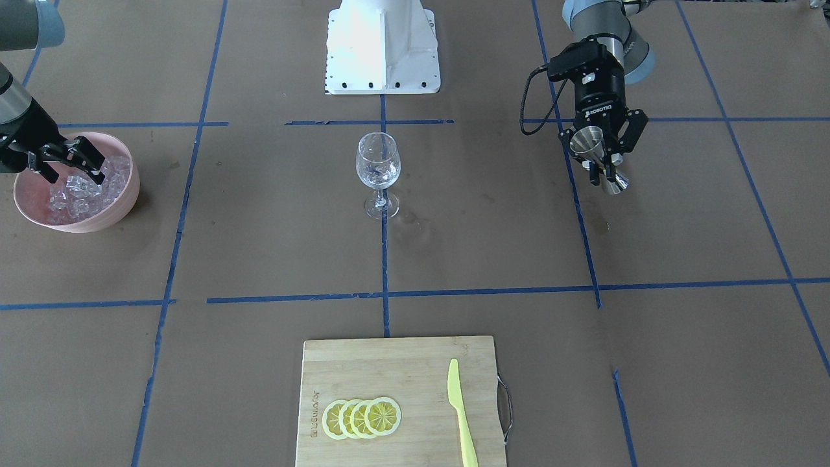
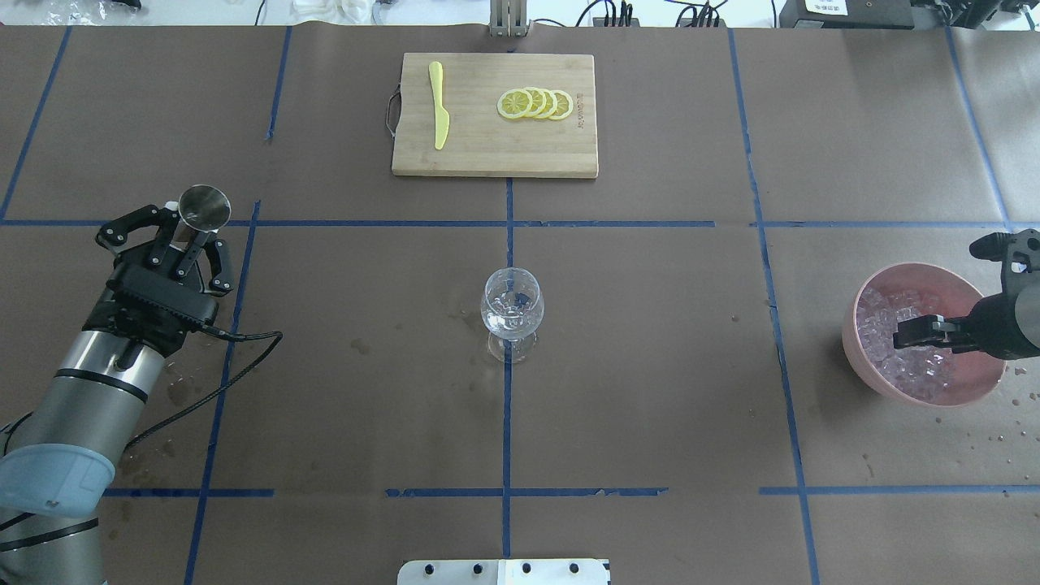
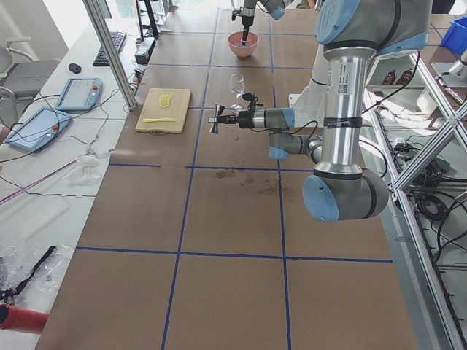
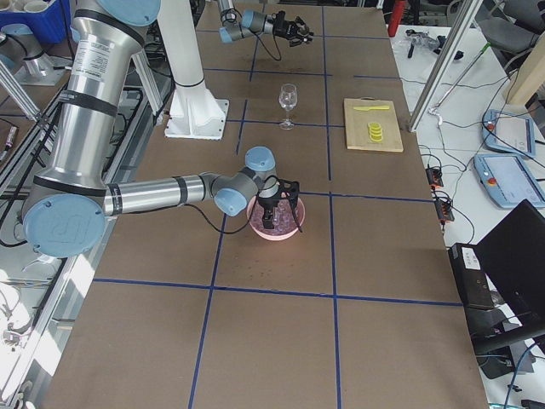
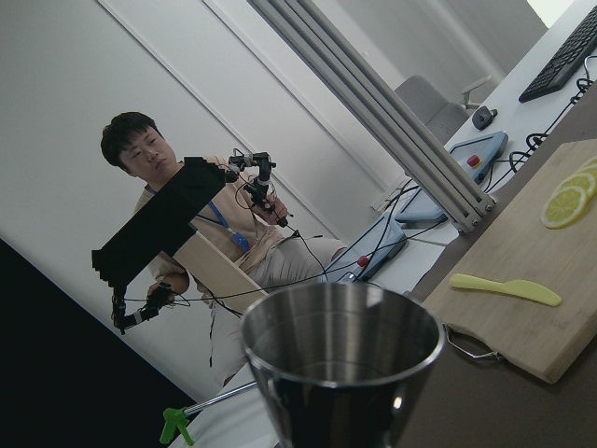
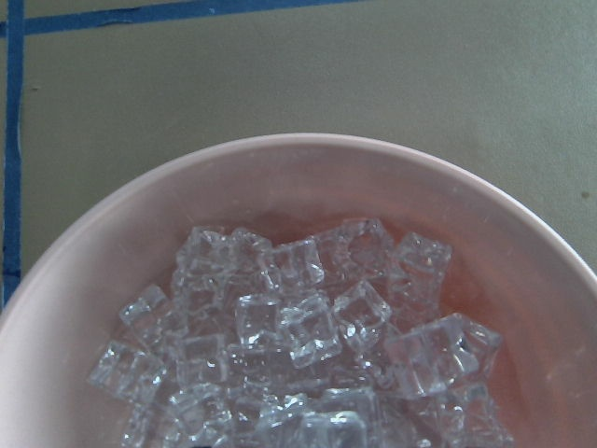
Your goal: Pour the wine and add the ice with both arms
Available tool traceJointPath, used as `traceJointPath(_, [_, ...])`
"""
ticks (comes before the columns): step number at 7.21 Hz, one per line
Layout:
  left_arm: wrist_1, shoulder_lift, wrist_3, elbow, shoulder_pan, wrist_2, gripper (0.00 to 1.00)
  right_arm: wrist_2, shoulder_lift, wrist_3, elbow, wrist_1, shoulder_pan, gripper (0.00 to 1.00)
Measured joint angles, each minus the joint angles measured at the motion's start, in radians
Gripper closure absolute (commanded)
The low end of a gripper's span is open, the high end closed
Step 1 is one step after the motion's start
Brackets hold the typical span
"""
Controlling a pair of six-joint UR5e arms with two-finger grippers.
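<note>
Ice (image 6: 298, 336) heaped in a pink bowl (image 6: 280, 177) at the table's end on the robot's right, well apart from the rest. Cubes are clear, colourless, glassy, jumbled at all angles. The heap is roundish, so I call no long axis or heading for it. Over it the right gripper (image 1: 74, 176) points straight down into the bowl, jaws standing apart, fingertips just above the top cubes. Whether a cube is caught between them I can't tell. Behind it the right arm (image 4: 153, 196) runs its forearm about level above the table.

Across the table the left gripper (image 2: 188, 236) points forward, away from the robot's base, about level, fingers clamped on the waist of a steel jigger (image 2: 204, 207). Jigger's long axis is near upright, wide mouth up, small cone down, held clear above the brown paper table (image 1: 259, 246). I read ROBOTIQ in white on that gripper's black body.

Between the two, mid-table on a blue tape line, a clear stemmed wine glass (image 1: 377, 170) stands upright. On the operators' side a bamboo cutting board (image 1: 389, 363) carries four overlapping lemon slices (image 1: 363, 417) and a yellow-green knife (image 1: 462, 421) lying apart from them. The board's burnt-in brand I can't read.
</note>
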State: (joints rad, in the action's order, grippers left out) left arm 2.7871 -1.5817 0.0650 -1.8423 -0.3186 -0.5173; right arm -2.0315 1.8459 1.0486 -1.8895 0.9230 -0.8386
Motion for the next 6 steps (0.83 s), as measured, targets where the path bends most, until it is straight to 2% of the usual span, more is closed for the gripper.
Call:
traceJointPath(2, [0.018, 0.017, 0.001, 0.001, -0.008, -0.013, 1.00, -0.008, 0.005, 0.002, -0.007, -0.003, -0.003, 0.36])
traceJointPath(3, [0.019, 0.019, 0.001, 0.002, -0.009, -0.014, 1.00, -0.011, 0.011, 0.002, -0.018, -0.002, -0.005, 0.41])
traceJointPath(6, [0.020, 0.019, 0.002, 0.003, -0.010, -0.015, 1.00, -0.013, 0.020, 0.002, -0.034, 0.002, -0.006, 0.41])
